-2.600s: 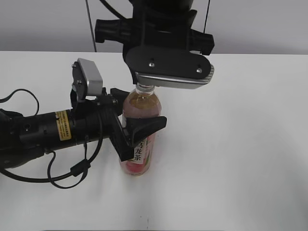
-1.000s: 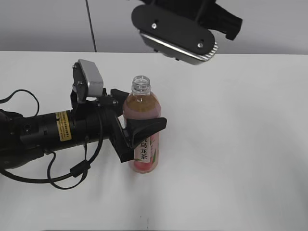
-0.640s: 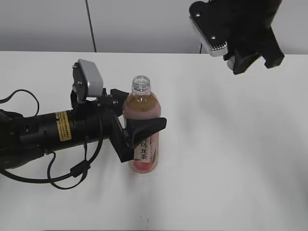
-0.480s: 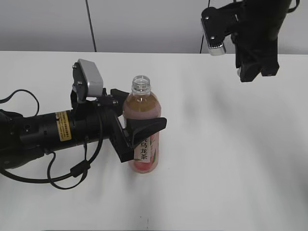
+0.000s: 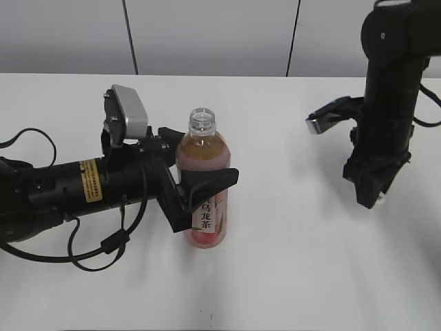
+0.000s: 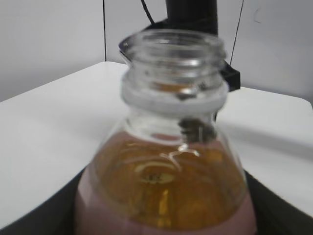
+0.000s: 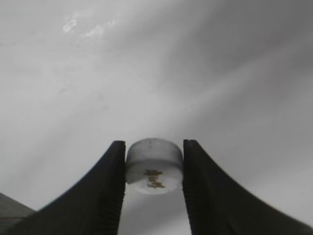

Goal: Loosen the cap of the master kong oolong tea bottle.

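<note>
The master kong oolong tea bottle point(image 5: 202, 186) stands upright on the white table, its neck open with no cap on it; it fills the left wrist view point(image 6: 168, 186). My left gripper point(image 5: 196, 189) is shut on the bottle's body, its dark fingers either side. My right gripper point(image 5: 372, 196) points down at the right, close above the table. In the right wrist view it point(image 7: 154, 169) is shut on the cap point(image 7: 154, 165), white with a small dark logo facing the camera.
The white table point(image 5: 289, 276) runs to a grey wall at the back. The left arm with its cables point(image 5: 69, 189) lies across the left side. The right arm point(image 5: 389, 103) stands upright at the right.
The right gripper lifted the cap off the bottle, swung right and came down to just above the table on the right. The bottle and left gripper stayed put.
</note>
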`<move>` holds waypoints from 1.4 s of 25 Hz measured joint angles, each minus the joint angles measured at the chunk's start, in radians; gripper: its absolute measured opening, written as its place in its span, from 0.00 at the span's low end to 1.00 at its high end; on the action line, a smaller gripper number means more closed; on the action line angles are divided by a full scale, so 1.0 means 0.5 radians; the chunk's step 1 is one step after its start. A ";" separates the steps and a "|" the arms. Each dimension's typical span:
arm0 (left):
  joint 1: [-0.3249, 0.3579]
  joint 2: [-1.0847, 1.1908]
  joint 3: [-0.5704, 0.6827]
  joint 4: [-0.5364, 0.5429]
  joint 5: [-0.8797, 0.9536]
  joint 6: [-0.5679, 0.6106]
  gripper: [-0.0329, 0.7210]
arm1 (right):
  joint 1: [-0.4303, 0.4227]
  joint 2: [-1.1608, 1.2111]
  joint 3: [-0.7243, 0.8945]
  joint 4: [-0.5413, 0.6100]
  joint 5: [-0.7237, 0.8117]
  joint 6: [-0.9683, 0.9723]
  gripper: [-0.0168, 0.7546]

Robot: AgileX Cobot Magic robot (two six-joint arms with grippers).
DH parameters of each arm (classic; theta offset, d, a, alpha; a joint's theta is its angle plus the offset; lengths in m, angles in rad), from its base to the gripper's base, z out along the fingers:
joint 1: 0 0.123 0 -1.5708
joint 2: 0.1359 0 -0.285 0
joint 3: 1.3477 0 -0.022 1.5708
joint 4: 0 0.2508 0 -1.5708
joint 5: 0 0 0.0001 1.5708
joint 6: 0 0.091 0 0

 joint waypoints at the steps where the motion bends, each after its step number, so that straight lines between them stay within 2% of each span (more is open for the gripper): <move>1: 0.000 0.000 0.000 -0.002 0.000 0.000 0.64 | 0.000 0.000 0.053 0.000 -0.004 0.086 0.37; 5: 0.000 0.000 0.000 -0.001 0.000 0.000 0.64 | 0.000 0.001 0.250 0.000 -0.203 0.410 0.37; 8: 0.000 0.000 0.000 -0.002 0.000 0.000 0.64 | 0.000 0.005 0.327 0.024 -0.245 0.481 0.39; 11: 0.000 0.000 0.000 -0.002 0.000 0.000 0.64 | 0.000 0.005 0.338 0.051 -0.248 0.521 0.51; 14: 0.000 0.000 0.000 -0.002 0.000 0.000 0.64 | 0.000 0.005 0.320 0.047 -0.213 0.696 0.74; 16: 0.000 0.000 0.000 -0.002 0.000 0.000 0.64 | 0.000 0.000 0.280 0.015 -0.098 0.800 0.80; 22: 0.000 0.000 0.000 -0.002 0.000 0.000 0.64 | 0.000 -0.362 0.336 0.091 -0.023 0.931 0.72; 31: 0.000 0.000 0.000 -0.010 -0.002 0.000 0.78 | 0.000 -1.574 0.907 0.167 0.023 0.946 0.71; 35: 0.000 -0.020 0.000 -0.013 0.000 -0.036 0.80 | 0.000 -2.027 1.122 0.167 0.023 0.946 0.71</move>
